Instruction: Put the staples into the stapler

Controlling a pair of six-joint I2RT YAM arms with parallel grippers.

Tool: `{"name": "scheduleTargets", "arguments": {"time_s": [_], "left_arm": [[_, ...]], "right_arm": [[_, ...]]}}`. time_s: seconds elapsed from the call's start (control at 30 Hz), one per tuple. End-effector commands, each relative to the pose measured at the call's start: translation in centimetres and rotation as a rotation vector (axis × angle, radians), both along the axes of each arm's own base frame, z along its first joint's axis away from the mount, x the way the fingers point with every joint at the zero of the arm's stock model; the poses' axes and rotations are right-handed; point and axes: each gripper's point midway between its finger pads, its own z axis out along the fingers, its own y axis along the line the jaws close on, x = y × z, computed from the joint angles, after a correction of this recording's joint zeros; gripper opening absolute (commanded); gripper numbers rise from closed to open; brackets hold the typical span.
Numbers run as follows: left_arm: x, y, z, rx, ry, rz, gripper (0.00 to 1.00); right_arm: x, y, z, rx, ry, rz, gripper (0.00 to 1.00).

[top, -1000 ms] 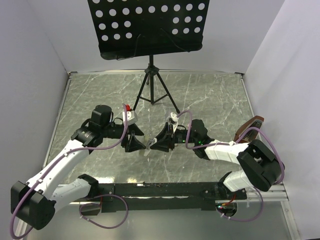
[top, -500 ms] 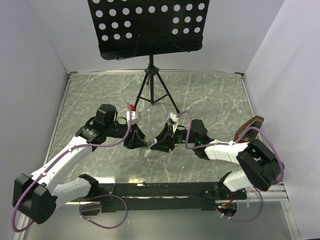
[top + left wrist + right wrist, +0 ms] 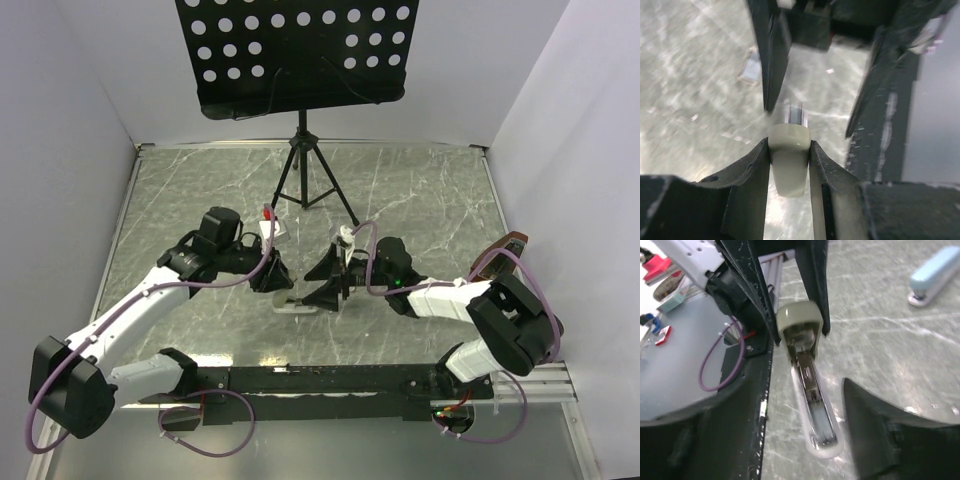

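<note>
1. The left gripper (image 3: pixel 277 278) has slid in towards the middle and squeezed shut on the pale end of the stapler (image 3: pixel 297 306).
2. The right gripper (image 3: pixel 322 282) has opened wide and let go.
3. The stapler now sits lower, stretched out long in the air above the table (image 3: pixel 420 200), held by the left gripper.

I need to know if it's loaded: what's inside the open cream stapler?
In the cream plastic stapler, the silvery metal channel shows bare metal and slots, no clear staple strip. Its rear end is hidden under the cream cap, which the left gripper clamps.
</note>
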Motion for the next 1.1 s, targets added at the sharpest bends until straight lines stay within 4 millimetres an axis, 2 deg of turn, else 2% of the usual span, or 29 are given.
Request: {"name": "scheduleTargets", "arguments": {"time_s": [0.0,0.03,0.07,0.17,0.37,0.5,0.63,0.7,0.93,1.03,1.07], "left_arm": [[2.9,0.9,-0.1,0.096,-0.055,0.121,0.09],[3.4,0.9,-0.1,0.114,-0.058,0.135,0.09],[4.2,1.2,-1.1,0.157,-0.045,0.163,0.09],[5.0,1.1,-2.6,0.232,-0.031,0.175,0.08],[6.0,0.6,-5.2,0.270,-0.026,0.183,0.08],[5.7,0.8,-7.3,0.308,-0.012,0.190,0.09],[4.5,0.4,-9.1,0.366,0.000,0.169,0.09],[3.8,0.1,-9.7,0.384,0.009,0.157,0.09],[3.3,-0.3,-11.8,0.474,0.050,0.156,0.11],[2.7,-0.7,-12.9,0.516,0.079,0.137,0.17],[2.7,-0.8,-12.9,0.522,0.077,0.138,0.24]], "right_arm": [[2.6,-1.9,-0.1,-0.022,-0.049,-0.131,0.91],[3.7,-2.5,0.3,-0.031,-0.086,-0.196,0.93],[4.2,-3.1,-0.5,-0.067,-0.073,-0.239,0.95],[5.2,-4.1,-0.5,-0.095,-0.108,-0.331,0.96],[6.2,-5.0,-0.5,-0.110,-0.121,-0.407,0.97],[6.4,-5.0,-0.8,-0.118,-0.118,-0.412,0.97],[6.6,-5.1,-1.0,-0.127,-0.121,-0.429,0.96],[6.8,-5.3,-1.0,-0.129,-0.126,-0.443,0.96],[7.0,-5.4,-1.1,-0.137,-0.124,-0.452,0.96],[7.0,-5.5,-1.3,-0.143,-0.123,-0.456,0.96],[7.0,-5.5,-1.4,-0.146,-0.122,-0.457,0.96]]}}
